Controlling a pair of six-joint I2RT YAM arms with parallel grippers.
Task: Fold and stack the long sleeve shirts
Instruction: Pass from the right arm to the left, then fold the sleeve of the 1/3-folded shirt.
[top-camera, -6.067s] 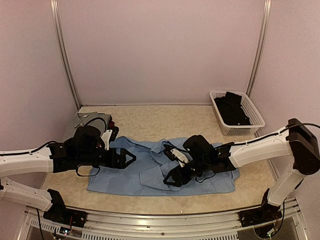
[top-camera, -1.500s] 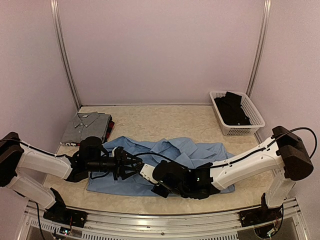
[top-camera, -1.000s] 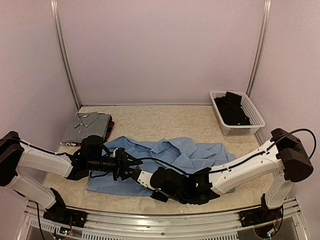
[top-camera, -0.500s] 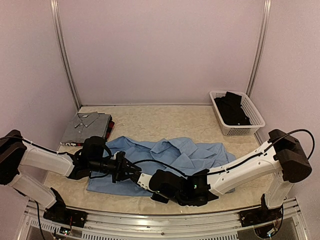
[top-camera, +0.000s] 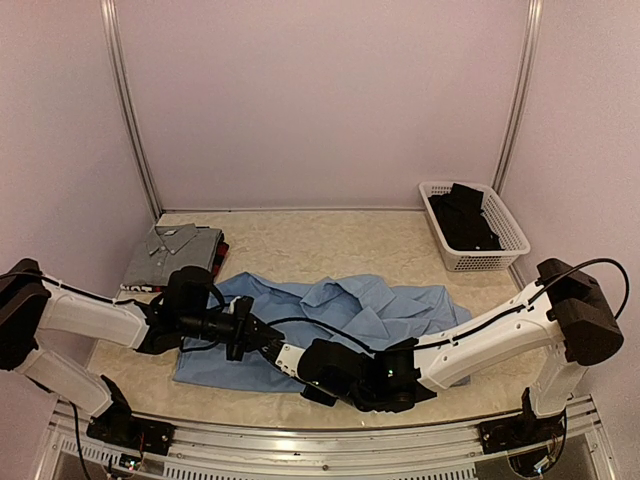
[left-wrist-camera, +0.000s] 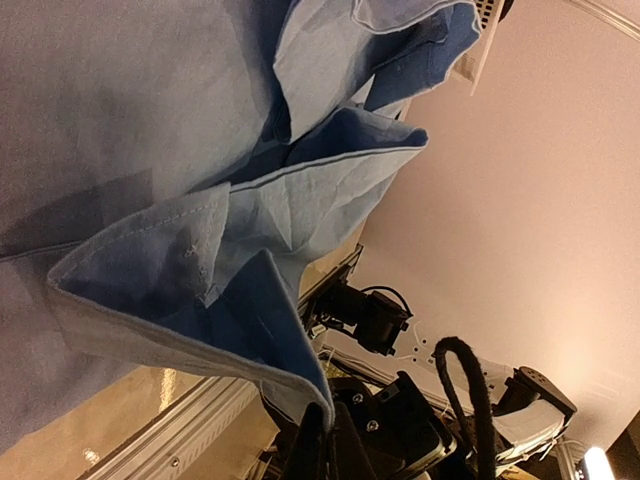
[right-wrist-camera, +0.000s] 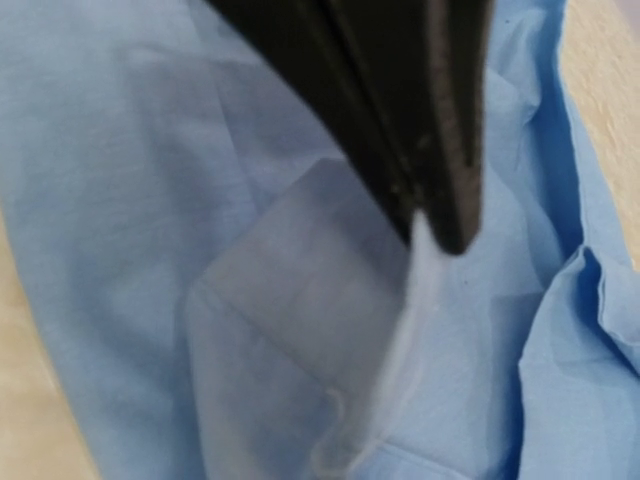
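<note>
Both pairs of jaws are pressed together: my left gripper (top-camera: 266, 340) and right gripper (right-wrist-camera: 432, 225) each pinch a thin edge of the blue shirt (top-camera: 385, 305), which lies crumpled on the table (top-camera: 300, 235). Such small bites may slip when I lift.

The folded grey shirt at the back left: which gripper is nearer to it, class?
Left. The left gripper, shut on the light blue shirt, sits to the front right of the grey shirt; the right gripper, shut on the same shirt, lies further right and forward.
</note>
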